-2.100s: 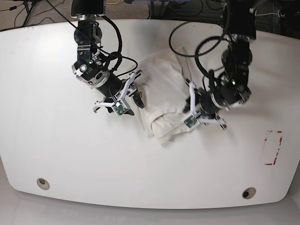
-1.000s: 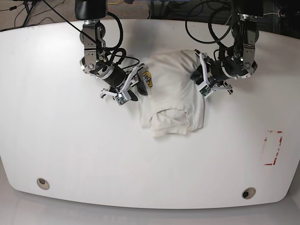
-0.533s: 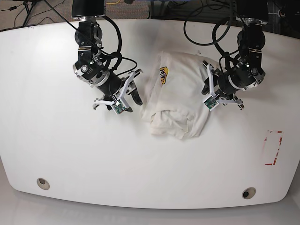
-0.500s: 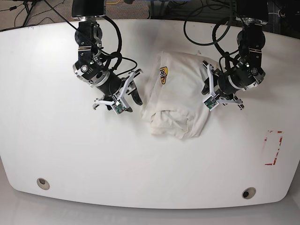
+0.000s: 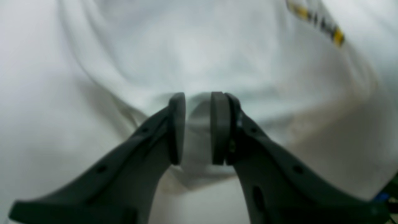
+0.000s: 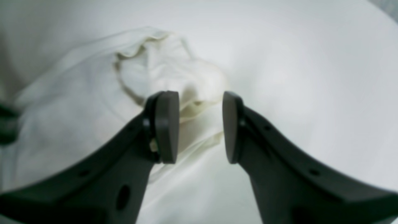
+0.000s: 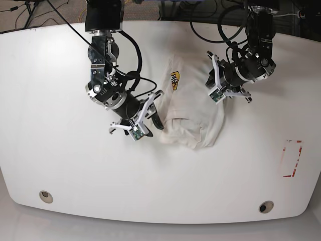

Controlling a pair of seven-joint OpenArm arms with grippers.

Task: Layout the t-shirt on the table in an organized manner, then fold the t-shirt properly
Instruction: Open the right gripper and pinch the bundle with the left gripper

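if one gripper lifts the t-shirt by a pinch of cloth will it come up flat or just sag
Probably sag: the t-shirt lies bunched in soft folds, so it looks floppy. The left gripper holds nothing, and the cloth lies below it. On the smooth table, it would likely slide and rumple.

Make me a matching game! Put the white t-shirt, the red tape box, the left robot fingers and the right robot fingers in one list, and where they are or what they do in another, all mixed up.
Things:
1. White cotton t-shirt
2. Red tape rectangle
3. Left gripper fingers
4. Right gripper fingers

States:
A. Wider apart, with nothing between them
B. Bunched in the middle of the white table
C. Closer together, with nothing between them
D. Flat near the table's edge

Pairs: 1-B, 2-D, 3-C, 4-A
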